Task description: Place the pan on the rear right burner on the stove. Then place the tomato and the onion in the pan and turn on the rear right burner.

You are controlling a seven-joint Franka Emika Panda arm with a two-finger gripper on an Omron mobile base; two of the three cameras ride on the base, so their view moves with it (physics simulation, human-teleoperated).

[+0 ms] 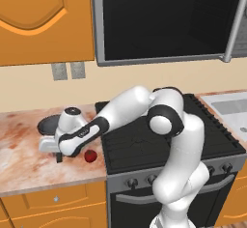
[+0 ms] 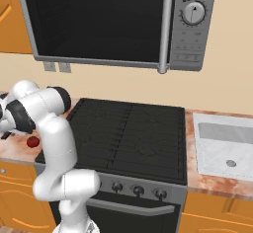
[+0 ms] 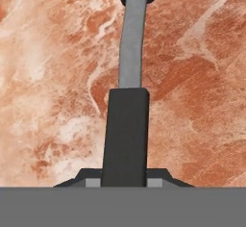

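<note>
We see the end effector clamped on the pan's long handle, low over the marbled bench. Pan sits on the bench left of the stove, apart from it. Tomato lies on the bench between pan and stove, just beside the arm's wrist. Rear right burner is bare

Glossy white, smoothly rounded robot arm built of thick tubular segments, showing black bands at each joint. One rounded joint cap is presenting a dark circular top. Black forearm sleeve is bearing small pale lettering, illegible. Light grey hand block is carrying dark fingers.
</note>
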